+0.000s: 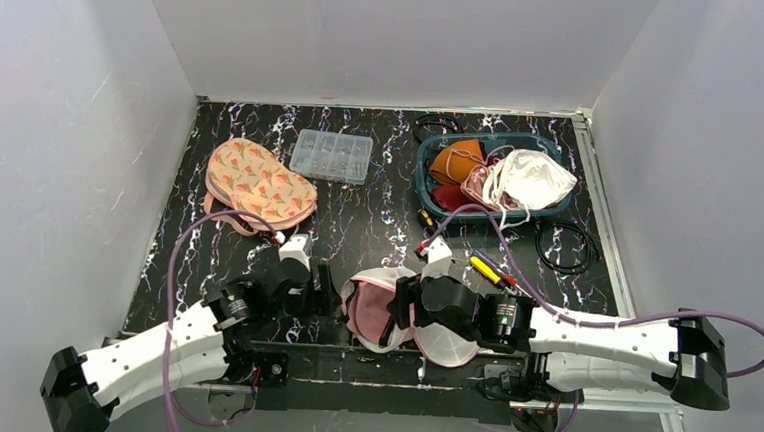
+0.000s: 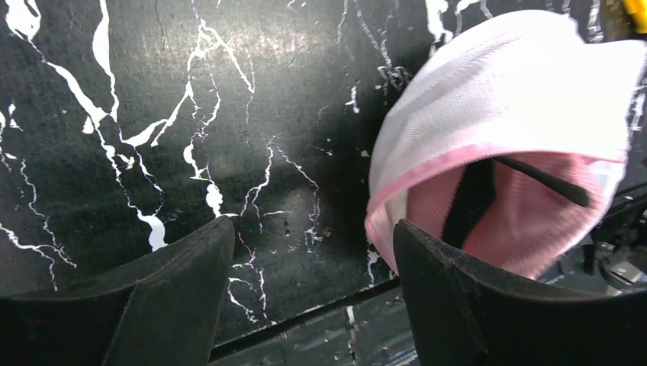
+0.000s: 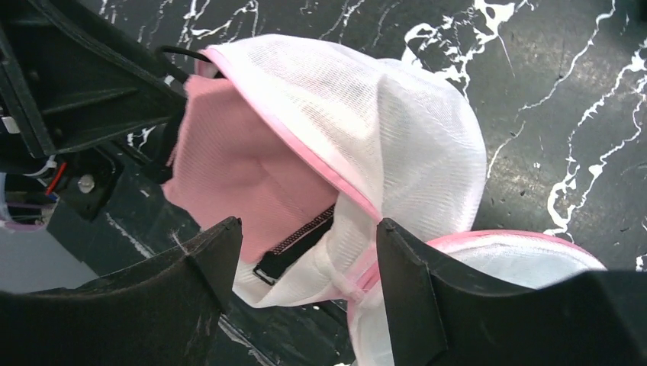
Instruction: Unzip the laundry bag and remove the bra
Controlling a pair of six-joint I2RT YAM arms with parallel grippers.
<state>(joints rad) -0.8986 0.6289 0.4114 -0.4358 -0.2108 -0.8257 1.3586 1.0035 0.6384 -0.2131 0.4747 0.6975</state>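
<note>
The laundry bag [image 1: 374, 279] is a white mesh shell with pink trim, lying open at the table's near edge between both arms. Inside shows the pink bra [image 1: 363, 311] with black straps. In the left wrist view my left gripper [image 2: 313, 238] is open over bare table, its right finger [image 2: 458, 297] against the laundry bag's [image 2: 503, 99] pink rim, with the bra [image 2: 534, 221] showing beyond it. My right gripper [image 3: 305, 229] is open, straddling the lower fold of the bag [image 3: 381, 114] and a black strap of the bra [image 3: 229, 152].
A peach patterned pouch [image 1: 258, 180] and a clear compartment box [image 1: 332, 156] lie at the back left. A teal basket [image 1: 423, 170] of garments stands back right, with a black cable ring [image 1: 567, 245] and a yellow-handled screwdriver [image 1: 490, 271] near it. The table's front edge runs just below the bag.
</note>
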